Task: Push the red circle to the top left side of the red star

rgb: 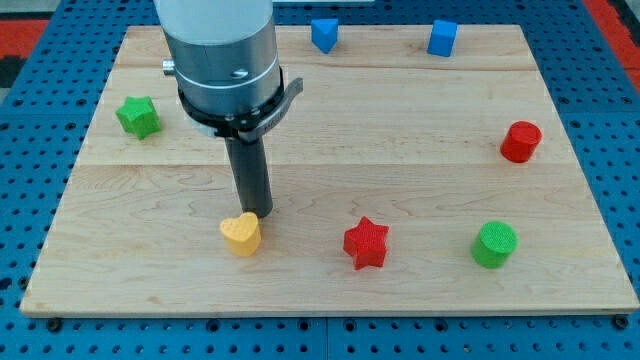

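Red circle [521, 141] sitting far to the view's right of the red star [366, 243], and higher up, near the board's right edge. Still a long way to go: needs to end up just up and left of the red star.

No pincer here, only a rod, so nothing open, nothing shut, nothing held. My tip [251, 213] well to the left of the red star, touching or almost touching the top of the yellow heart [241, 235]. Wrong side for now.

Best plan: go round above the red star, get to the right side of the red circle, then push left in a slow, straight line. Stop once past the star's top. Careful not to bump the star.

Green circle [495, 244] right of the star, below the push path. Green star [138, 116] far left, two blue blocks [324, 33] [442, 38] up top. Flat wooden board [400, 130] with lots of bare room, on a blue table with holes [30, 150].
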Action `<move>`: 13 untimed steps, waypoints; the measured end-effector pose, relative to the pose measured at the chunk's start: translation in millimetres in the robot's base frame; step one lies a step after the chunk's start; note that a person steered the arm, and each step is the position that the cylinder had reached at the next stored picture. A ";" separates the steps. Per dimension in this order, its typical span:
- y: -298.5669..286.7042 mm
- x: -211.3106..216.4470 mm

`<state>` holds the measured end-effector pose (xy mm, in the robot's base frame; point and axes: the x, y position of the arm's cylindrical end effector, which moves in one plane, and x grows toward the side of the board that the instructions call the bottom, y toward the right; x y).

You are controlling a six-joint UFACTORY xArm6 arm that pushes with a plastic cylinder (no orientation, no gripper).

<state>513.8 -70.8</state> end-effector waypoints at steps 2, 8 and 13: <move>28.8 -38.3; 107.0 -160.3; 252.5 -97.3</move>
<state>416.5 181.8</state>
